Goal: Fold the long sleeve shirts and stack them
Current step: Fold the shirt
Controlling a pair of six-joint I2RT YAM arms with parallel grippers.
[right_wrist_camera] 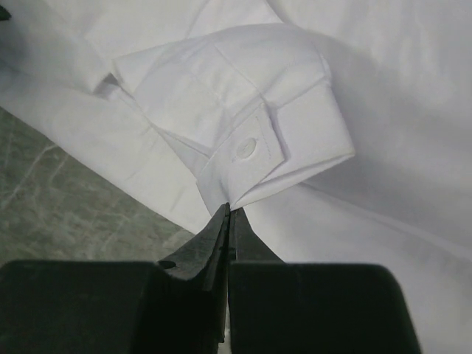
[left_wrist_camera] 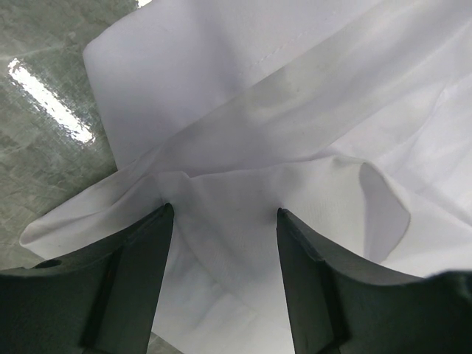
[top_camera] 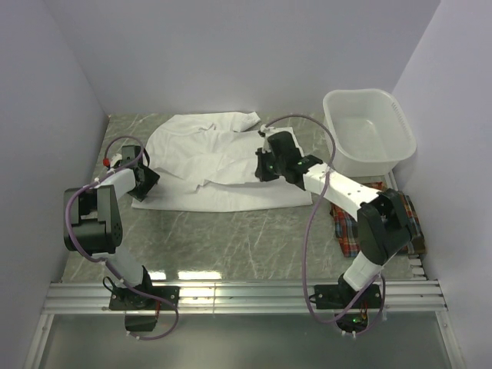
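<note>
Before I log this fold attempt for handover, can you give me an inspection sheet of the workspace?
Surface: grey marbled table, glossy near the front.
Job's things: white shirt spread rumpled at the far middle; plaid shirt bunched at the right edge, partly under the right arm.
Clutter: white basin in the far right corner.
Grippers: left gripper open, straddling a fold of the white shirt; right gripper shut on the edge of its buttoned cuff.
Cables: purple cables loop along both arms.
Surroundings: plain walls on three sides; metal rail at the near edge.
</note>
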